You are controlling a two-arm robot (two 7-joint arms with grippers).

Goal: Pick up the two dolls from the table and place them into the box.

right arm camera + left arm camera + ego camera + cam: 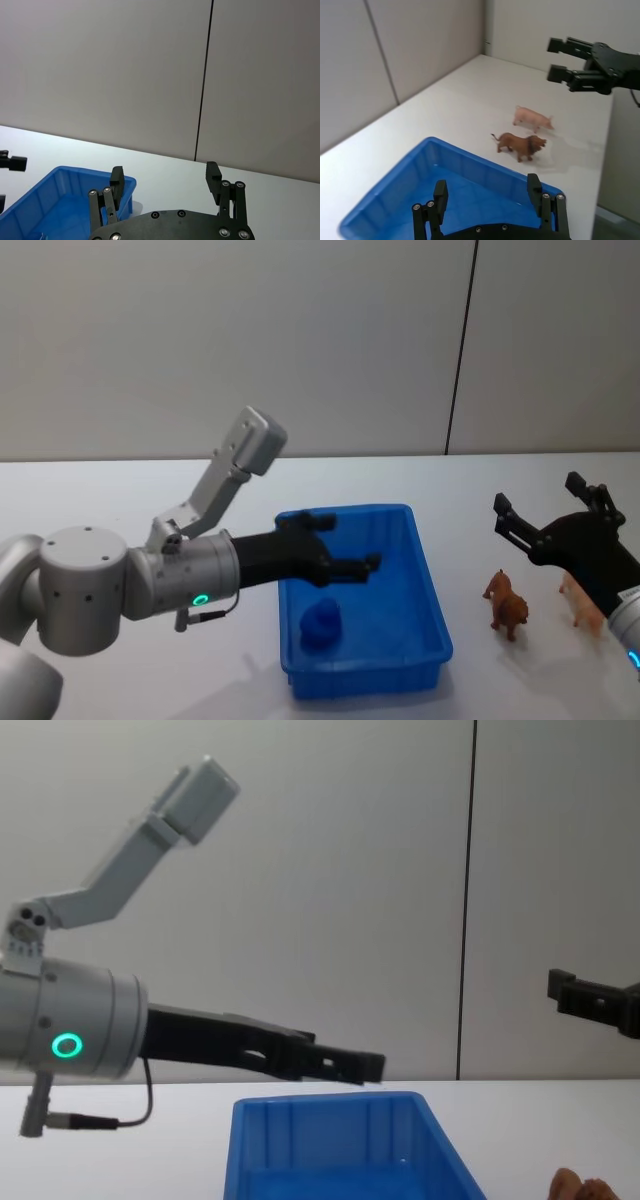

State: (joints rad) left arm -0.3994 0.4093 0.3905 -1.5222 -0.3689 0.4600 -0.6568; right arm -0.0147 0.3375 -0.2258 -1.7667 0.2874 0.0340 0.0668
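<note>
Dolls are not picked yet: the brown doll (507,608) and the pale doll (580,603) stand on the bench (400,480) beside the box (368,680). My right gripper (538,495) hangs up near them, fingers wide. My left gripper (348,542) is over the box, wide too. Next I'd go down and grab one.

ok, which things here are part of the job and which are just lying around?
Job: brown doll, pale doll, both on the table; blue box; left gripper open over the box; right gripper open near the dolls.
Not job: grey wall panels behind.
</note>
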